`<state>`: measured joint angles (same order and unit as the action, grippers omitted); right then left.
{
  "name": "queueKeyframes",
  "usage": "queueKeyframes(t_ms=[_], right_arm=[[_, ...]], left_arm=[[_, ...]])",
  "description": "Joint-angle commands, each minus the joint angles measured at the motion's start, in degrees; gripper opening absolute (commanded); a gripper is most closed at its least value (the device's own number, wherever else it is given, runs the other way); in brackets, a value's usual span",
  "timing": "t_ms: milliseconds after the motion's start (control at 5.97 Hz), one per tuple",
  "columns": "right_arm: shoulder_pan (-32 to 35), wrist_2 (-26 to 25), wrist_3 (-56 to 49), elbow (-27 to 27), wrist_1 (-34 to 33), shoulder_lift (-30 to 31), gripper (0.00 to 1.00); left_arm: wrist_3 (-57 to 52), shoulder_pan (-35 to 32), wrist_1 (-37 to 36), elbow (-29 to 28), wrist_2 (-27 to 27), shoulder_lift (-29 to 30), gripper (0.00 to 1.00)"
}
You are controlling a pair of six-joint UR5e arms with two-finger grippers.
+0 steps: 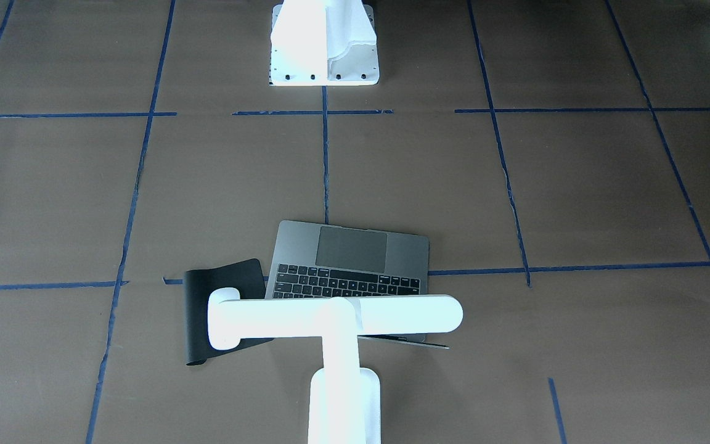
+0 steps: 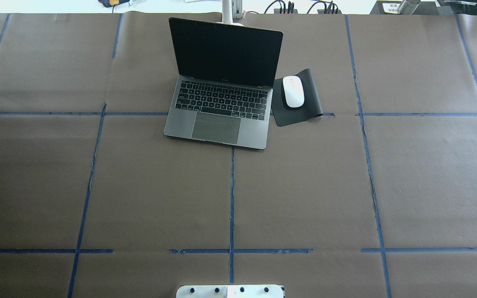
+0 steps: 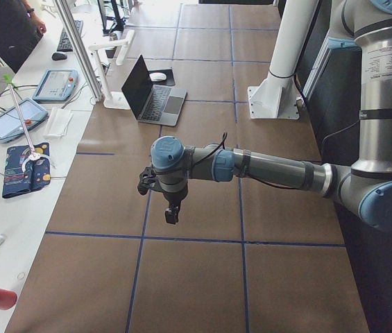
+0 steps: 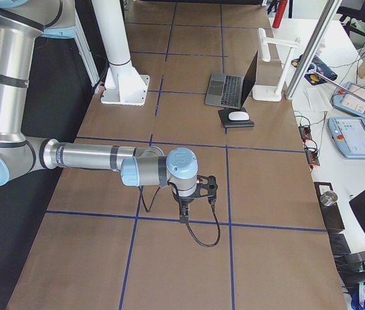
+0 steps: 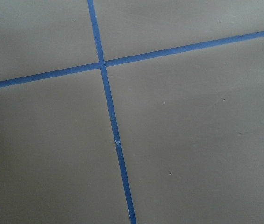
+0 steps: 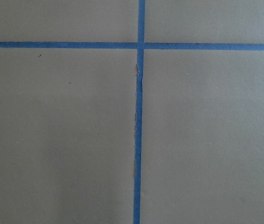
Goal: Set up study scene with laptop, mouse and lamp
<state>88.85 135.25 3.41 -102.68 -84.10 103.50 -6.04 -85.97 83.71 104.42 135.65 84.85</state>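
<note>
Left gripper point(image 3: 172, 208): fingers point down, well above the table point(image 2: 304, 186), at centre of the left side view. Their opening cannot be told; they hold nothing. Its wrist camera shows only brown paper and a crossing of blue tape point(image 5: 108, 93).

Right gripper point(image 4: 184, 212): it hangs likewise at lower centre of the right side view, with a cable looping below. Cannot tell its opening; it holds nothing.

Laptop point(image 2: 222, 103): open with a dark screen at upper centre of the overhead view, well apart from both grippers.
Mouse point(image 2: 293, 92): lies on a black mat point(image 2: 300, 111) touching the laptop's right edge in that view.
Lamp point(image 1: 336, 314): stands just behind the lid. In the front-facing view its bar head covers the hinge and part of the mouse.

Surface: brown paper gridded with tape. A white block point(image 1: 324, 61) sits at top centre of the front-facing view, with a wide stretch of paper between it and the laptop. A side bench point(image 3: 1, 208) with tablets runs along the left side view's left edge, and a person point(image 3: 1, 28) is at its upper left.
</note>
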Motion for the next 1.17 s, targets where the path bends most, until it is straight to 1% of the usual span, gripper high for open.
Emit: queueKeyframes(t_ms=[0,670,1005], right_arm=[[-0.70,0.27,0.02,-0.24,-0.09,-0.14,1.00],[-0.88,0.28,0.02,-0.24,-0.09,-0.23,1.00],[-0.88,0.54,0.37,-0.24,0.17,-0.23,1.00]], left_arm=[[-0.11,-0.08,0.14,0.52,-0.12,-0.21,1.00],[0.15,-0.17,0.14,0.96,-0.21,-0.38,1.00],[0.06,-0.17,0.14,0.96,0.05,-1.88,1.00]])
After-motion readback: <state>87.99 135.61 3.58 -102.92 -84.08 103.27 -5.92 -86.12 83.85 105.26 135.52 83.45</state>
